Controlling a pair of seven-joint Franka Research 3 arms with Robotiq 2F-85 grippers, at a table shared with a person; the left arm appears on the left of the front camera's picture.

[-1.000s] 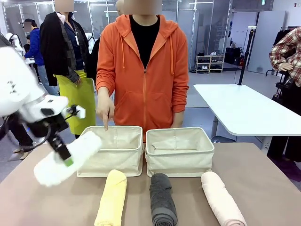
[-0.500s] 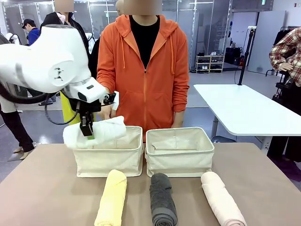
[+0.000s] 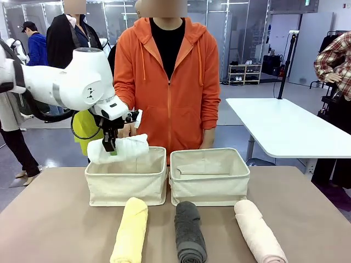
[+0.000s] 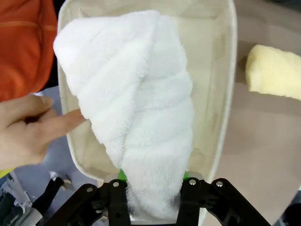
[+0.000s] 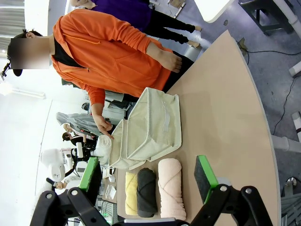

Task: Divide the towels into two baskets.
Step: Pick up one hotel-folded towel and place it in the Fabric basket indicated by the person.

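**Over the left basket: white towel clamped in your left end effector**

Above the open top of the left basket (image 3: 126, 186), your left end effector (image 3: 111, 145) is clamped around the middle of the white towel (image 3: 123, 149). Its green pads press into the terry cloth from both sides. The roll has loosened and lies slantwise over the far left part of the basket, with its underside about level with the rim.

In the left wrist view the towel covers much of the basket's inside. The person's hand (image 4: 28, 129) points with a stretched index finger at the basket's rim, just beside the towel.

The right basket (image 3: 209, 183) stands just beside the left one, with a narrow gap between them. On the bench (image 3: 49, 219), on the robot's side of the baskets, three rolls lie side by side and apart:

- the pale yellow towel (image 3: 130, 230), before the left basket
- the dark grey towel (image 3: 189, 233), before the right basket's left part
- the pale pink towel (image 3: 259, 233), before the right basket's right corner, angled slightly outward

Your right end effector (image 5: 147, 181) has its fingers wide apart and grips nothing. It looks along the bench from the pink towel's side.
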